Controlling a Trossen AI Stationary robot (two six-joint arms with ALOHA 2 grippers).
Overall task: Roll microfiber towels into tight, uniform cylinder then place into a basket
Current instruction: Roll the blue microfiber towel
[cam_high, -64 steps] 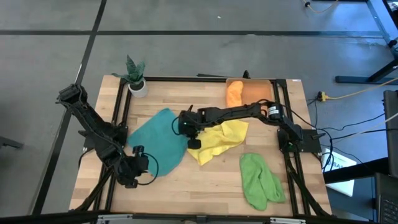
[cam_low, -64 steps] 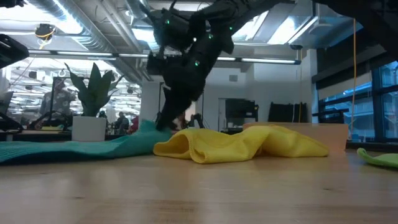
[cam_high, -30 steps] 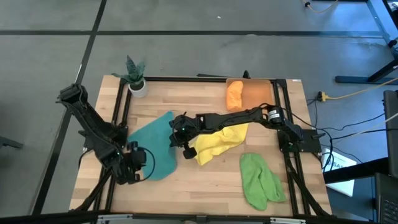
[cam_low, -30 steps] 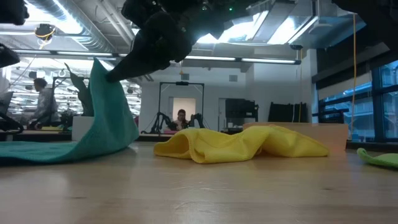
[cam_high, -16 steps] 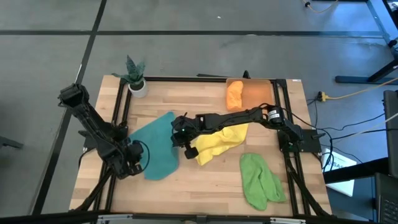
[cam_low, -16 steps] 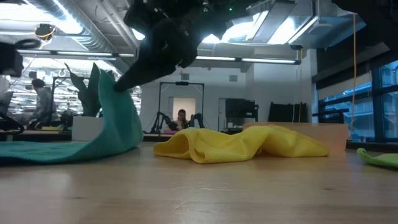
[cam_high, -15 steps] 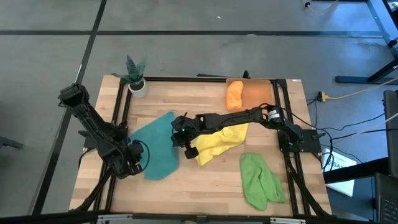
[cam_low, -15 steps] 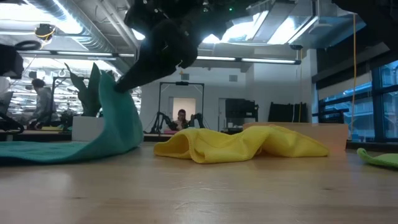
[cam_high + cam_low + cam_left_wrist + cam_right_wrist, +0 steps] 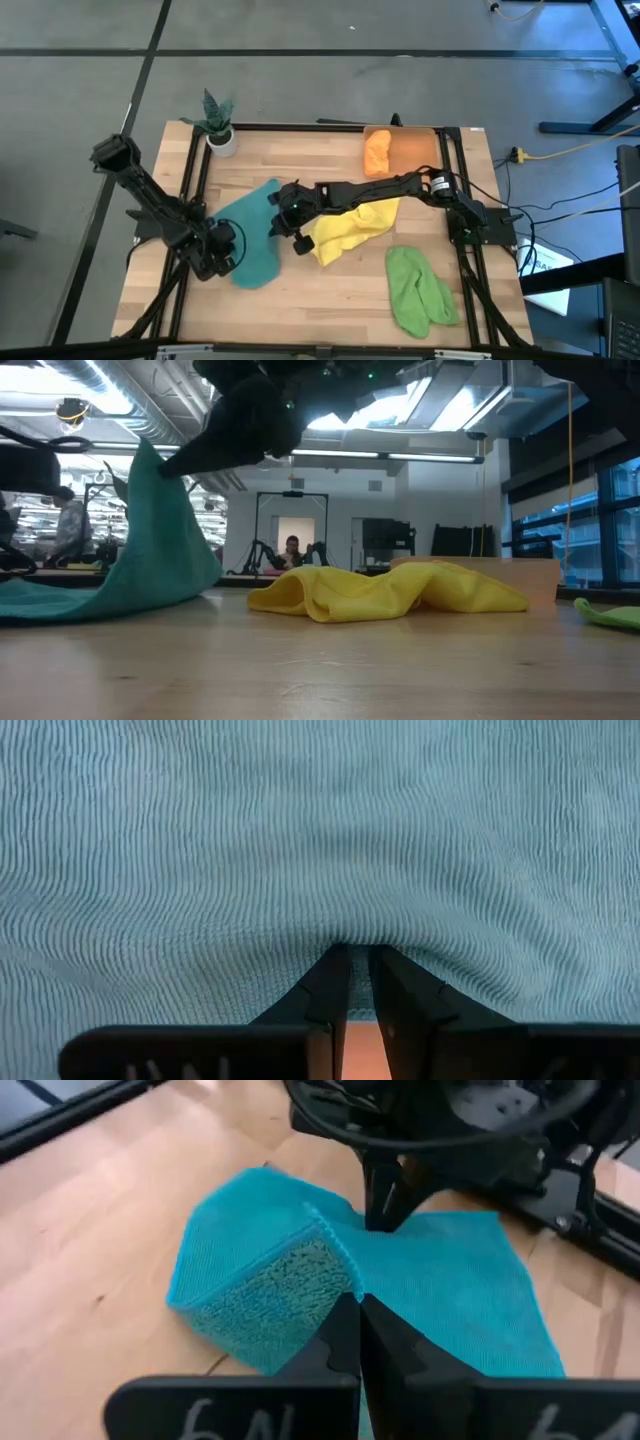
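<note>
Wooden tabletop (image 9: 330, 290): both pincers pinch the teal towel (image 9: 250, 235), right pincer (image 9: 277, 216) lifting one edge, left pincer (image 9: 226, 248) seemingly nipping another.

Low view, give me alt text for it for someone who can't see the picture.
The right gripper, shut on the teal towel, holds one edge up off the wooden table, so the cloth hangs like a tent. A crumpled yellow towel lies beside it, and a green towel shows at the picture's edge.
</note>
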